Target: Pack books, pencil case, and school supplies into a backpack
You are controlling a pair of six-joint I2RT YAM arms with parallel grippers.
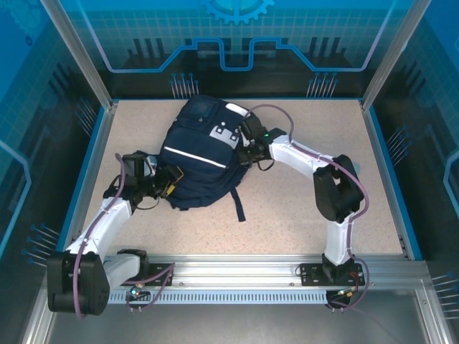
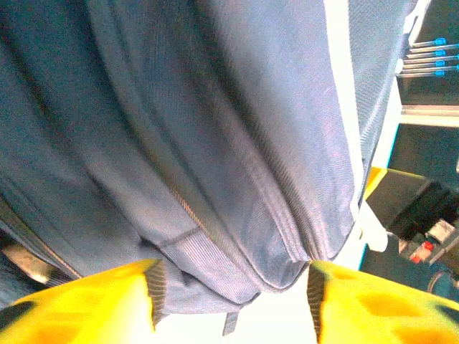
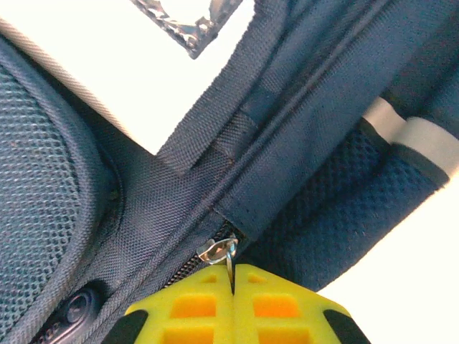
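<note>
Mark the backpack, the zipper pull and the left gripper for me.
backpack (image 1: pixel 193 175): top external view, on the navy panel below the white stripe.
zipper pull (image 3: pixel 219 249): right wrist view, on the small metal tab at the zip.
left gripper (image 2: pixel 231 290): left wrist view, midway between its parted fingertips.

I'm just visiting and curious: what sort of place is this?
Likely a robotics lab test cell: two arms bolted to a metal rail, a speckled table walled by blue panels, a backpack for practice.
</note>
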